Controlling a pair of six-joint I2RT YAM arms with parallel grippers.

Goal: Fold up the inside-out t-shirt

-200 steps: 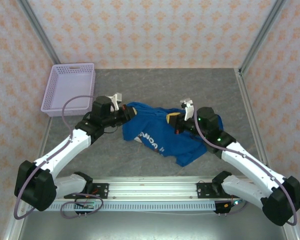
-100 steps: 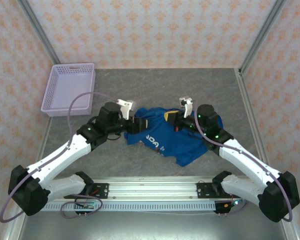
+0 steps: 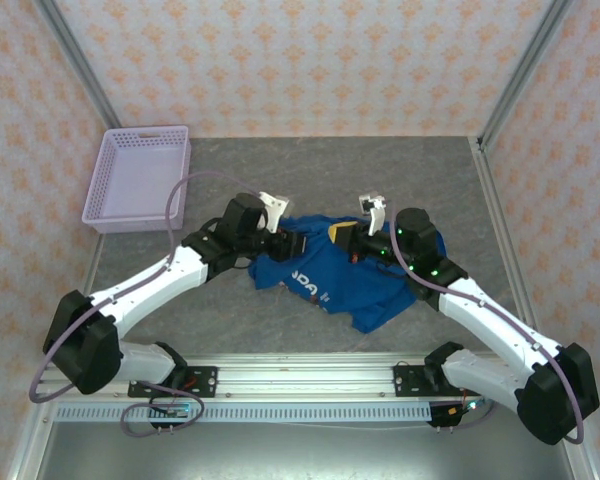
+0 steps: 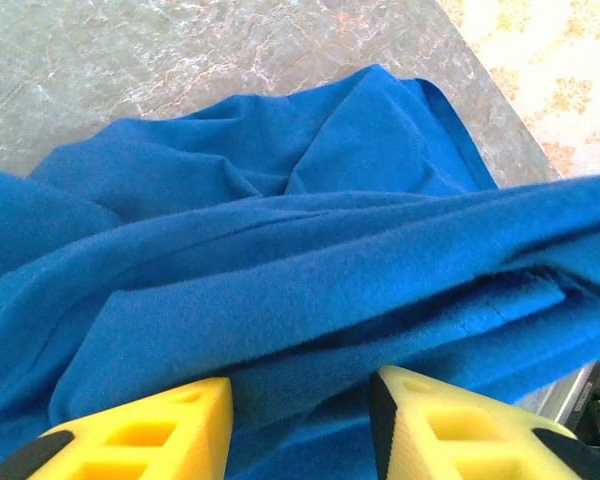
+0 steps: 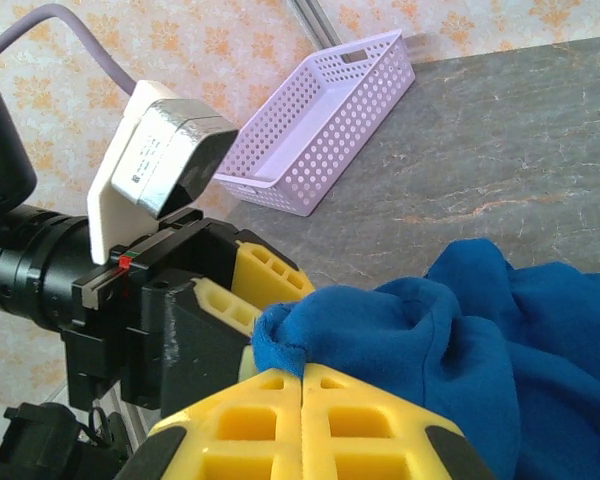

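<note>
Light falls brightly and evenly from overhead, soft shadows are cast within the folds of the t-shirt [image 4: 310, 290], and the fingers [image 4: 150, 440] of the left gripper [image 4: 300, 395] are slightly blurred.

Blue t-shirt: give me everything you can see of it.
The t-shirt is royal blue, soft matte knit, crumpled in a heap on the grey table. White lettering shows partly on its near face; one flap trails toward the near right. The right pincer is shut on a bunched fold at its far edge; the left pincer, jaws parted, straddles cloth on its left side.
</note>
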